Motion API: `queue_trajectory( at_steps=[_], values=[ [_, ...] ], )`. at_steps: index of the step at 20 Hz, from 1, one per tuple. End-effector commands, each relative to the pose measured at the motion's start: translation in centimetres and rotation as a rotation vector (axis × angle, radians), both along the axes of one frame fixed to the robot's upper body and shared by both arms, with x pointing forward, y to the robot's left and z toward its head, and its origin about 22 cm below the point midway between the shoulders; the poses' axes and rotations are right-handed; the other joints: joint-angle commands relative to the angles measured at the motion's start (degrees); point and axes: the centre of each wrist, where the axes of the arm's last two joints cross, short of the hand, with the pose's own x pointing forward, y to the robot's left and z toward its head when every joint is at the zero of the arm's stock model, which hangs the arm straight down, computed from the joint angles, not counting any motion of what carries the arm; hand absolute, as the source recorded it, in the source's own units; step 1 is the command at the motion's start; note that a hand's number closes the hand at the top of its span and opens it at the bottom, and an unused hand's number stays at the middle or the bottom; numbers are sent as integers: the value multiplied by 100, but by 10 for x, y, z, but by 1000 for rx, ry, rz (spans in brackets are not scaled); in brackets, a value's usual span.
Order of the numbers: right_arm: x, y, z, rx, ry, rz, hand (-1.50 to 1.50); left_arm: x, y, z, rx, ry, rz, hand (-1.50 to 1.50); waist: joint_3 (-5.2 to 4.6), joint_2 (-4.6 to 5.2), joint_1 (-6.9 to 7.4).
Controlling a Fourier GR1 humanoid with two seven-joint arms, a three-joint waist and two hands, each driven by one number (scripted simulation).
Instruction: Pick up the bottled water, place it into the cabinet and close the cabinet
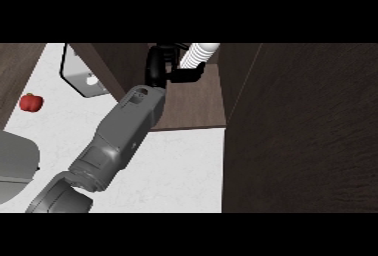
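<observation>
The bottled water [198, 54], white with ribbed sides, lies tilted at the top of the view, inside the open cabinet [193, 107] and just above its brown shelf. My left hand [158, 64] is shut on it, with the fingers arched over the top and the thumb underneath. The grey forearm runs up to it from the lower left. The bottle's lower end is hidden by the hand. The cabinet's dark door [310, 130] stands open and fills the right side. My right hand is out of view.
A red bell pepper [31, 101] lies on the white counter [184, 170] at the left. A pale grey object [85, 76] sits at the back, left of the cabinet. A rounded light grey shape [15, 165] fills the left edge.
</observation>
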Motion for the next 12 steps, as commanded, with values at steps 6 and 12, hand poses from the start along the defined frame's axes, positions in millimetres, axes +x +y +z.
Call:
queue_trajectory(
  at_steps=[6, 12],
  values=[
    [-4, -1, -2, 2, 0, 17, -150, -1, 24, -22, 197, 4, 115, 150, -3, 41, -103],
    [6, 7, -12, 1, -17, 23, -150, 0, 36, -26, 273, -1, 182, -150, -3, 65, -84]
  ],
)
